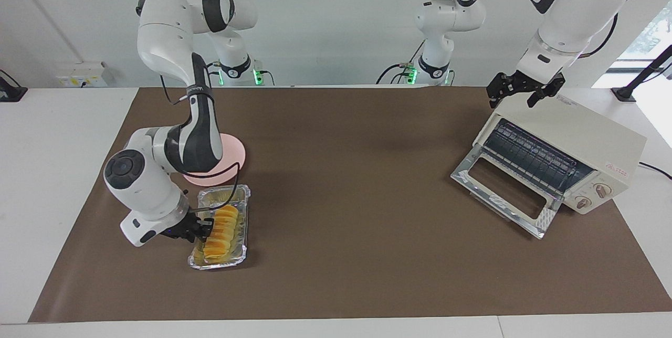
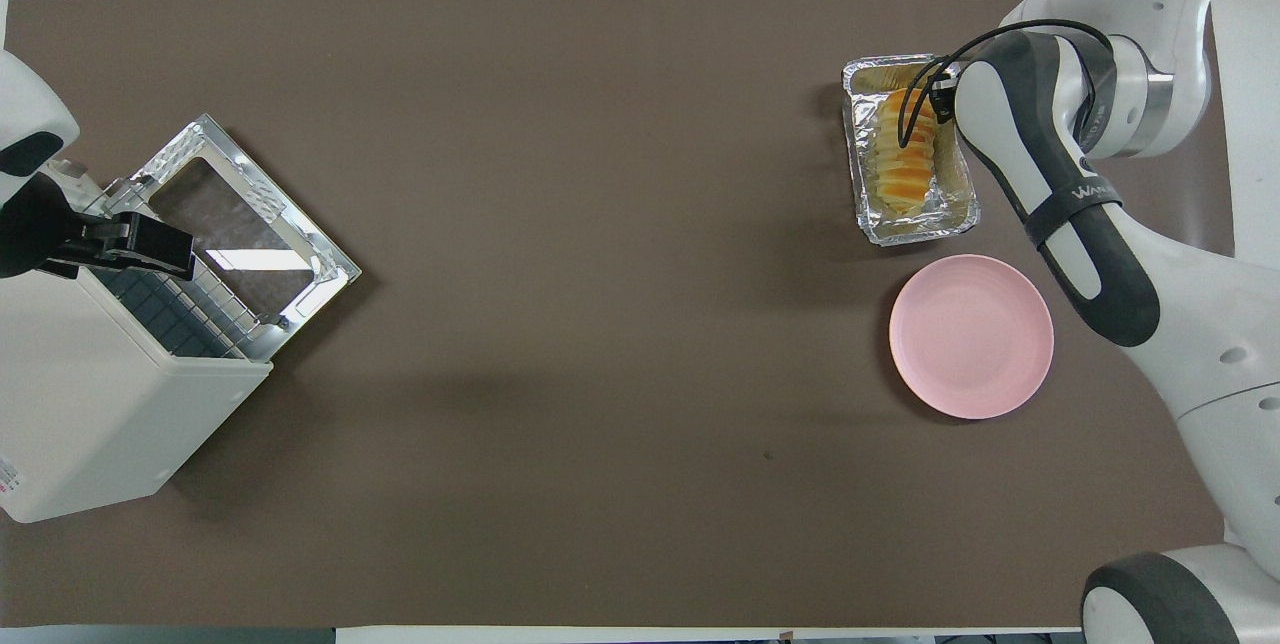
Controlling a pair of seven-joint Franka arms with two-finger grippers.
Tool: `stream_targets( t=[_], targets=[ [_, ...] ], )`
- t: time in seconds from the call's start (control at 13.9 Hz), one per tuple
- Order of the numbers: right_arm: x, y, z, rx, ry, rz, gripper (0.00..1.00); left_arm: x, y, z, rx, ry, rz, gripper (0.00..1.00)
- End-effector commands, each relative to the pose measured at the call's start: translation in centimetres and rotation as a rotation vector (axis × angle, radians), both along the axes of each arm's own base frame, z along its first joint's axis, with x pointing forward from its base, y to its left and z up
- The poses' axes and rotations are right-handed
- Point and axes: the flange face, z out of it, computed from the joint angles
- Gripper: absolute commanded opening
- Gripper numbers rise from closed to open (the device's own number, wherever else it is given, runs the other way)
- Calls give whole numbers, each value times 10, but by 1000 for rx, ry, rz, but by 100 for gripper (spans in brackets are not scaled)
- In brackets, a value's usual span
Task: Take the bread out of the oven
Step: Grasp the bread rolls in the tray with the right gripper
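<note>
The bread (image 1: pixel 220 228) (image 2: pixel 900 159), a ridged yellow-orange loaf, lies in a crinkled foil tray (image 1: pixel 218 266) (image 2: pixel 920 232) that rests on the brown mat. My right gripper (image 1: pixel 202 226) is low at the tray's long rim, on the side toward the right arm's end of the table. The cream oven (image 1: pixel 577 133) (image 2: pixel 90 424) stands at the left arm's end with its glass door (image 1: pixel 504 191) dropped open and its wire rack (image 1: pixel 530 157) bare. Over the oven's top edge my left gripper (image 1: pixel 524 91) (image 2: pixel 150 244) waits, open and holding nothing.
A round pink plate (image 1: pixel 231 151) (image 2: pixel 970 336) lies next to the tray, nearer to the robots, partly under my right arm. The brown mat (image 1: pixel 346 180) covers most of the white table. A cable runs from the oven off the table's edge.
</note>
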Motion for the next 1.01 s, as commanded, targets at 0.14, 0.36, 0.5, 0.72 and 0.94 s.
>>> stream_targets(
  t=[0.14,0.36,0.5,0.72,0.94],
  targets=[
    [-4,19,25,-32,12,53,100,-5,2,6,-13,-11,13,100],
    [-6,45,25,-50,17,53,100,-5,3,6,-13,-11,15,100],
    [-6,61,28,-87,2,55,100,-5,2,6,-13,-11,13,100],
    [-12,76,13,-103,9,19,100,-5,3,6,-13,-11,15,100],
    [-27,77,-3,-105,-6,24,100,-5,3,6,-13,-11,15,100]
  ],
)
